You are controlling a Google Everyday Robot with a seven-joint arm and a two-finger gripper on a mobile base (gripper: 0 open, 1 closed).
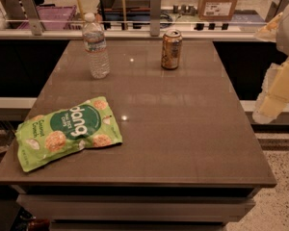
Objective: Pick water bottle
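The water bottle, clear and ribbed with a white cap and a pale label band, stands upright at the far left of the brown table. My gripper shows as pale yellow-white parts at the right edge of the view, beyond the table's right side. It is far from the bottle and touches nothing.
A gold-brown drink can stands upright at the far middle of the table, to the right of the bottle. A green snack bag lies flat at the near left. A counter rail with boxes and clutter runs behind the table.
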